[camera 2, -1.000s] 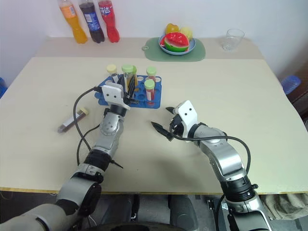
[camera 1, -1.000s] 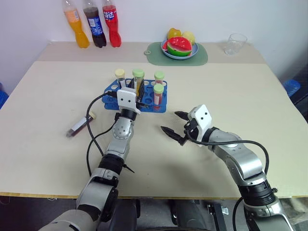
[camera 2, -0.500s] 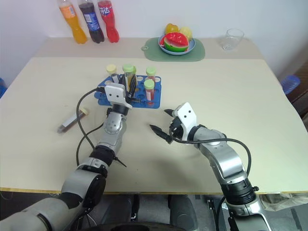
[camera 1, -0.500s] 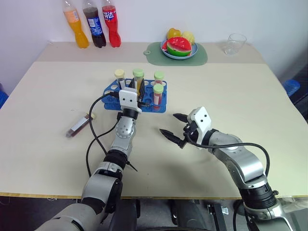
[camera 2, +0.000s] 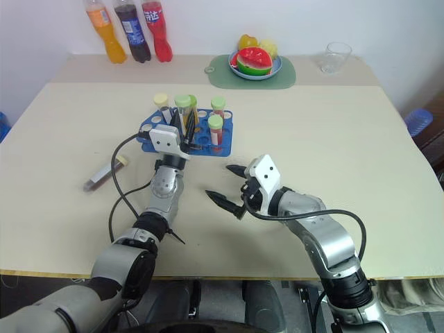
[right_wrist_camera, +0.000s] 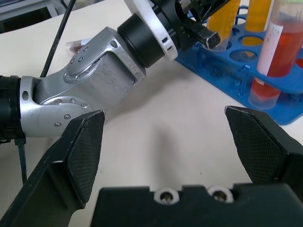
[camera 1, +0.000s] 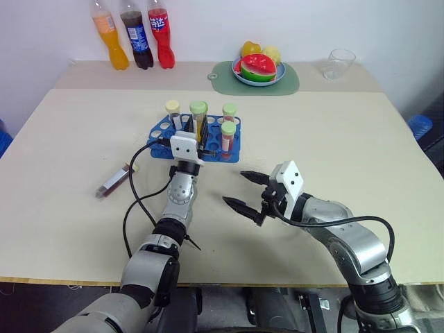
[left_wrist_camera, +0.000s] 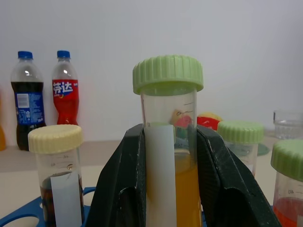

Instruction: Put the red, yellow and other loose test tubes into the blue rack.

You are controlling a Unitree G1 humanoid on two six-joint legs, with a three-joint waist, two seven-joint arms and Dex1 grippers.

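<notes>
Over the rack (camera 1: pixel 196 135), the left gripper (left_wrist_camera: pixel 169 156) still pinches the yellow tube (left_wrist_camera: pixel 169 142) — not yet seated. Right gripper (camera 1: pixel 244 194), spread, has drawn back; another tube (camera 1: pixel 116 180) lies left of the rack.

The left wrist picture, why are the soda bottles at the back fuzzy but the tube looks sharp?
In the left wrist view the camera focuses close, so the yellow tube between the black fingers looks sharp, while the faraway soda bottles blur.

The left gripper (left_wrist_camera: pixel 170 189) is closed and points forward and up; the right gripper (camera 1: pixel 243 189) is wide open, pointing left.
</notes>
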